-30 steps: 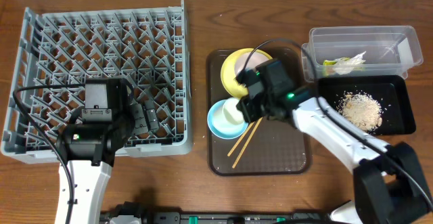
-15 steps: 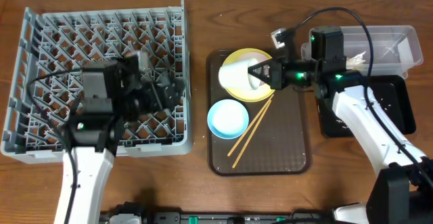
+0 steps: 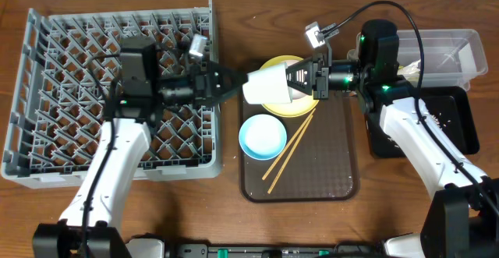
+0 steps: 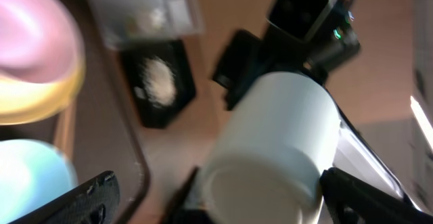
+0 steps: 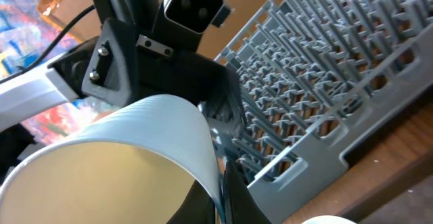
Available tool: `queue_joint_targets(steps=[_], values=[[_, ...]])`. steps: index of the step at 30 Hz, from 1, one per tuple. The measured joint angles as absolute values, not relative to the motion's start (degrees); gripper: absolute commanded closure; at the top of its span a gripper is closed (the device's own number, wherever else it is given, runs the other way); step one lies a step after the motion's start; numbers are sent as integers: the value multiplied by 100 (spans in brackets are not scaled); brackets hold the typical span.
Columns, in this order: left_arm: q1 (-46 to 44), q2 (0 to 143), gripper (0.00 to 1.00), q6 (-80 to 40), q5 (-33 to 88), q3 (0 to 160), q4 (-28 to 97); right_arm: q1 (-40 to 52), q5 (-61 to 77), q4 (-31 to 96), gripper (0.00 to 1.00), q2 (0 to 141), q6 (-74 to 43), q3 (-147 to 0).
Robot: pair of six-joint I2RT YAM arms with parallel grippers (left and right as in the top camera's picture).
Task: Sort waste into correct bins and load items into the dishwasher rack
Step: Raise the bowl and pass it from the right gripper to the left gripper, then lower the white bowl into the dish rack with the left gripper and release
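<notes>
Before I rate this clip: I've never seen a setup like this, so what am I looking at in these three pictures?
Two robot arms work at a wooden table. One picture looks down from above. The other two come from a camera on each wrist, so each shows the opposite arm. On the table are a grey dishwasher rack and a brown tray carrying a yellow plate, a light-blue bowl and chopsticks. There is also a clear tub and a black tray with rice scraps. The right gripper holds a cream cup sideways by its rim. The left gripper is open at the cup's base, which looks like a handover.
</notes>
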State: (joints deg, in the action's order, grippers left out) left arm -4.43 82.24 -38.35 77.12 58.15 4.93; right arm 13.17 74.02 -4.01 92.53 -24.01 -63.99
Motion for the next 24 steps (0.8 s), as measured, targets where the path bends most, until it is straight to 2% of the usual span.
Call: queue_joint_targets(steps=[5,9,11,13,24], values=[[-974,8276,4,-4521,8029,5817,-561,1446,7500,-611,99,9253,-2506,-6399],[-1297,8276,9,-5028,8108,5817,-1212,1461,7537,-690,99,9253,-2536,-6399],[-1343,8278,17,-5225,8108,5817,-1293,1459,7592,-711,99,9253,-2550,-6399],[-1345,8285,21,-5365,8099,5817,-1293,1459,7623,-720,99,9253,-2561,-6399],[-1345,8315,22,-5374,8079,5817,-1313,1433,7607,-749,99,9253,-2613,-6399]])
